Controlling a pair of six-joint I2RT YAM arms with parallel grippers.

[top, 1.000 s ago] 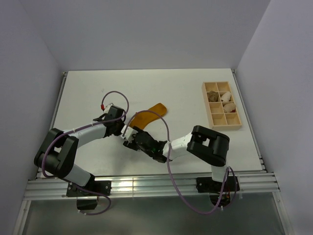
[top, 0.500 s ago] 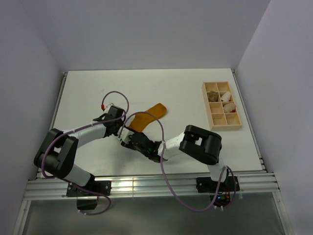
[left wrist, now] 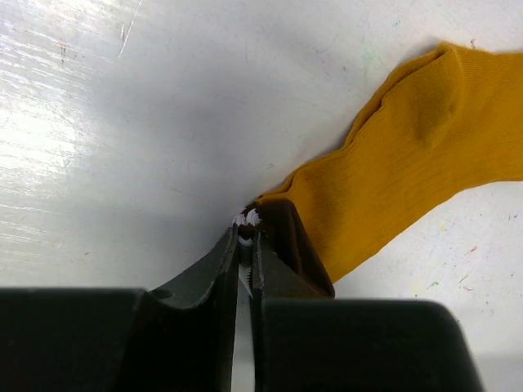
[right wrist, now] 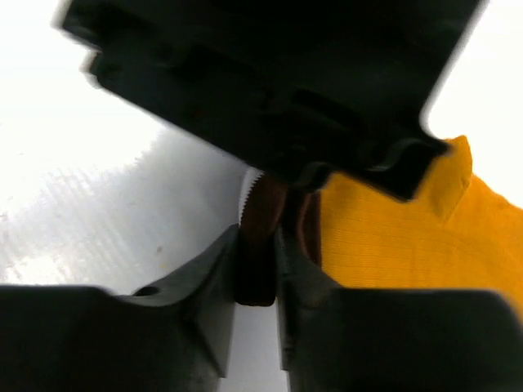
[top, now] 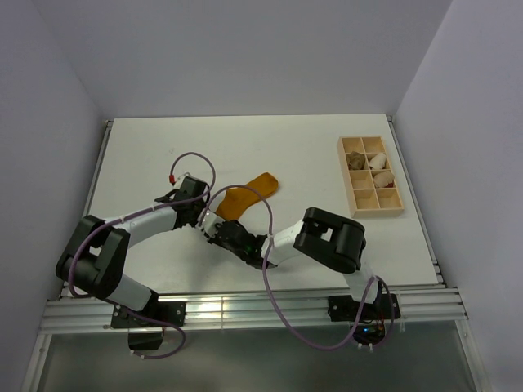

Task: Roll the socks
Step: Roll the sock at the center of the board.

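I saw left gripper (left wrist: 248, 224) clenched on orange sock (left wrist: 425, 163) cuff. Right gripper (right wrist: 257, 245) was closing on same cuff, nose to nose with left. Wooden tray (top: 346, 175) sat well off to its right.

The mustard sock (left wrist: 409, 155) ahead of the left gripper (left wrist: 248, 233) is matt, ribbed knit cloth, and its dark-brown cuff (left wrist: 296, 245) looks smoother. The gripper's fingers (left wrist: 204, 273) look like matt black plastic. The table (left wrist: 122, 122) beneath them is glossy white and lightly scratched.
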